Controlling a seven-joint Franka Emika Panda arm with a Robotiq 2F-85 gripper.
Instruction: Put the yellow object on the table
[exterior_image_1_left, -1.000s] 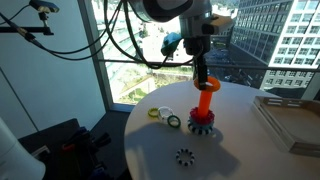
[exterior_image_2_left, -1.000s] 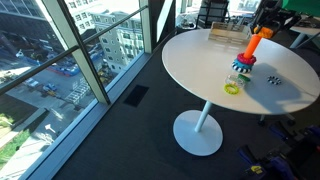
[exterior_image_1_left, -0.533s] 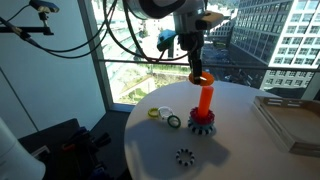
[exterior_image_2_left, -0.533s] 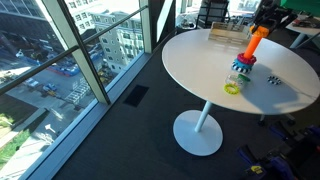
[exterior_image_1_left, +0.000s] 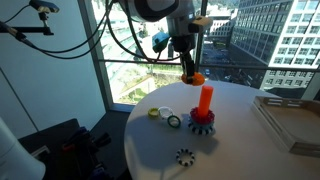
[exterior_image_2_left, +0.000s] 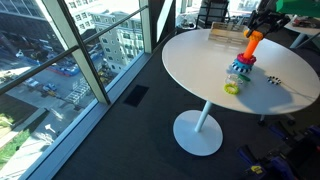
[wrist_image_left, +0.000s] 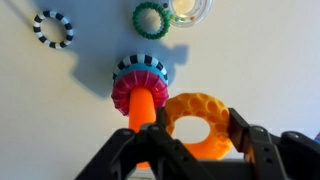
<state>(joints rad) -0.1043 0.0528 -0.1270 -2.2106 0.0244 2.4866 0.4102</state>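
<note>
My gripper (wrist_image_left: 192, 140) is shut on the yellow object (wrist_image_left: 197, 122), an orange-yellow honeycomb ring. It holds the ring in the air, above and beside the top of the tall orange peg (wrist_image_left: 143, 112). In an exterior view the gripper (exterior_image_1_left: 191, 76) carries the ring (exterior_image_1_left: 197, 77) just above the peg (exterior_image_1_left: 205, 99), lifted clear of it. The peg stands on a pink and dark gear base (exterior_image_1_left: 202, 124) on the round white table (exterior_image_1_left: 240, 145). In the other exterior view the gripper (exterior_image_2_left: 253, 31) is small above the peg (exterior_image_2_left: 249, 46).
A loose black-and-white striped ring (exterior_image_1_left: 184, 156) lies near the table's front. A green ring (exterior_image_1_left: 174, 122), a pale yellow-green ring (exterior_image_1_left: 154, 113) and a clear round piece (exterior_image_1_left: 165, 113) lie beside the peg base. A flat tray (exterior_image_1_left: 291, 122) sits at the table's side.
The gripper has shifted sideways with the ring, moving it off the top of the orange peg. The peg now stands bare above its base.
</note>
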